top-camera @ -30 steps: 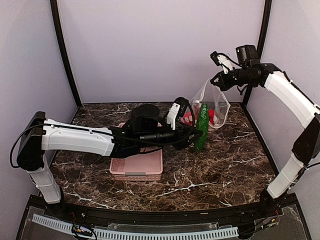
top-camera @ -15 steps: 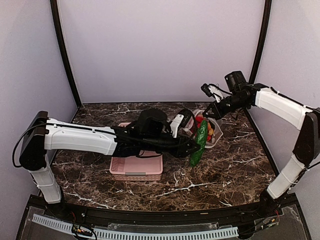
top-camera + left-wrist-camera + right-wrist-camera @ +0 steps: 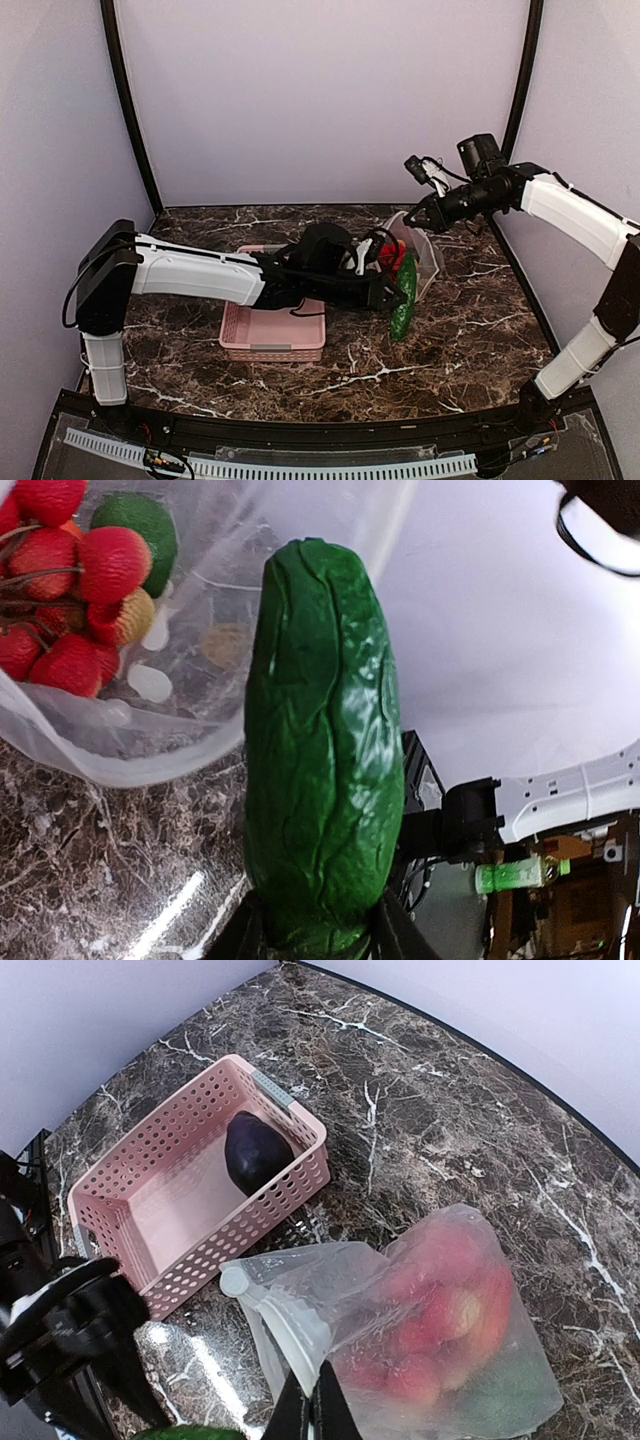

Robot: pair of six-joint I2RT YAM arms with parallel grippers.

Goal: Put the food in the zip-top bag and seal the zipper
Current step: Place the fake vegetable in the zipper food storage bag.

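My left gripper [image 3: 391,294] is shut on the middle of the green cucumber [image 3: 320,760], which hangs tilted just in front of the zip-top bag [image 3: 424,258]. In the left wrist view the cucumber's tip lies at the bag's open mouth, against the plastic [image 3: 210,630]. Red round fruits [image 3: 60,570] and a green pepper [image 3: 135,520] sit inside. My right gripper [image 3: 318,1400] is shut on the bag's rim, pinching the zipper [image 3: 285,1325] and holding the mouth up. A dark purple eggplant [image 3: 255,1150] lies in the pink basket [image 3: 170,1145].
The pink basket [image 3: 272,338] stands on the marble table under my left forearm, left of the bag. Black frame posts and the lilac walls close in the back and both sides.
The right arm has come down, lowering the bag from hanging high to resting on the table. The left arm has lowered the cucumber and tilted it toward the bag mouth.
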